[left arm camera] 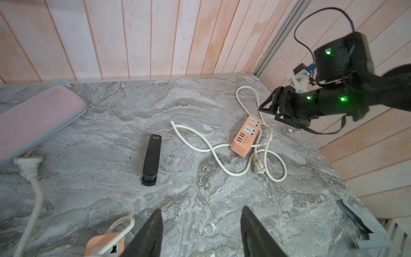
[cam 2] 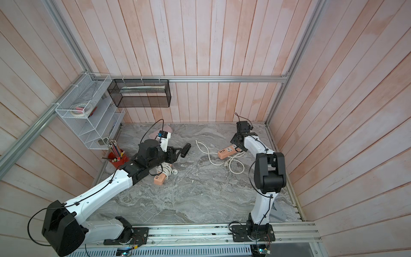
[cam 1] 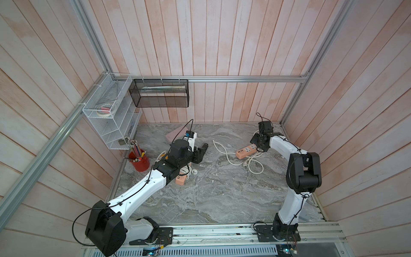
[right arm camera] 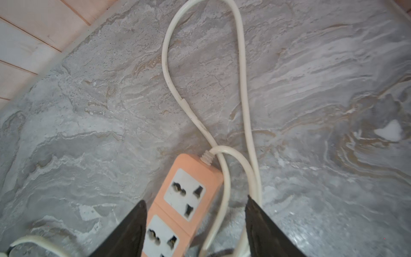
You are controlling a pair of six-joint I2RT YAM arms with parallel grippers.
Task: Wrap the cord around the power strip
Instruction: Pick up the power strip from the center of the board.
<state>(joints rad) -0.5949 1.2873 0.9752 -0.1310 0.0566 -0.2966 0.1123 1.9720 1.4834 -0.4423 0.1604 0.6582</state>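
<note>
Your right hand (right arm camera: 196,199), open and empty (left hand (left arm camera: 201,209) too), straddles the power strip (right arm camera: 189,164) and cord (right arm camera: 244,89): closing could pinch both.

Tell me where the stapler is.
In both top views the stapler lies on the table left of centre, just beyond the left hand, with the loose cord and the unwrapped power strip to its right.

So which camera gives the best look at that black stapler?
The left wrist view: the stapler lies close and whole there, its top label visible. Both top views show it only as a small dark bar. The right wrist view does not show it at all.
</note>
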